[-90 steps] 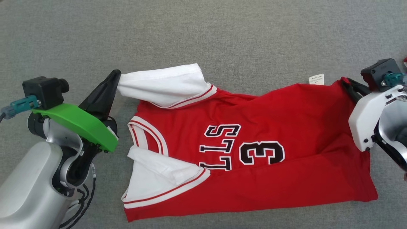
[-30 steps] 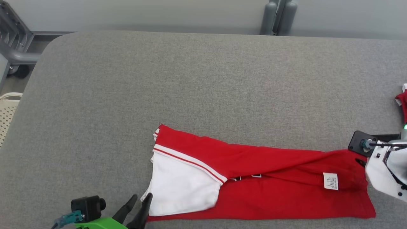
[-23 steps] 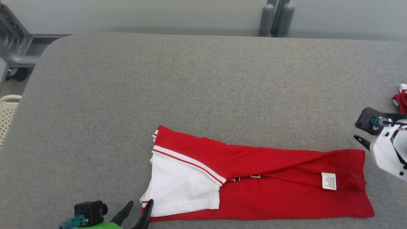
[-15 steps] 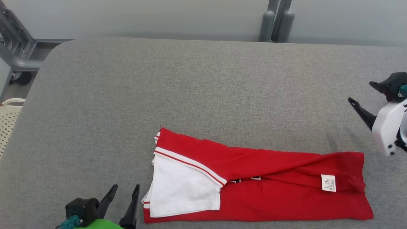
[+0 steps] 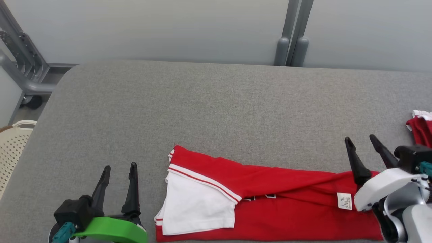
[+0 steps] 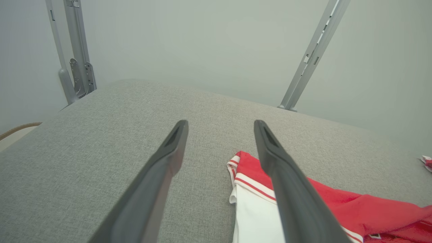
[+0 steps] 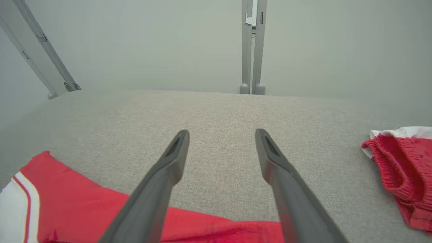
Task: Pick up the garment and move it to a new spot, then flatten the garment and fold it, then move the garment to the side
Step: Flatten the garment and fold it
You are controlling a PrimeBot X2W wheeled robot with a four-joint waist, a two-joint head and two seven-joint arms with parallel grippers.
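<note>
The garment (image 5: pixel 276 199) is a red jersey with white sleeves, folded lengthwise into a long strip near the front edge of the grey table (image 5: pixel 216 111). A white sleeve lies on top at its left end, and a small white label (image 5: pixel 344 200) shows near its right end. My left gripper (image 5: pixel 119 167) is open and empty, just left of the jersey (image 6: pixel 324 202). My right gripper (image 5: pixel 360 139) is open and empty above the jersey's right end (image 7: pixel 101 209). In the wrist views both pairs of fingers (image 6: pixel 158 175) (image 7: pixel 162 182) point toward the far wall.
A second red and white garment (image 5: pixel 420 130) lies bunched at the table's right edge, also seen as a red bundle (image 7: pixel 401 168). A cream perforated basket (image 5: pixel 11 145) stands off the table's left side. Grey metal posts (image 5: pixel 292 33) rise behind the table.
Both grippers have let go of the jersey and drawn back, fingers spread. The jersey, which lay open with its number showing, now lies folded in half lengthwise. The head camera has tilted up.
</note>
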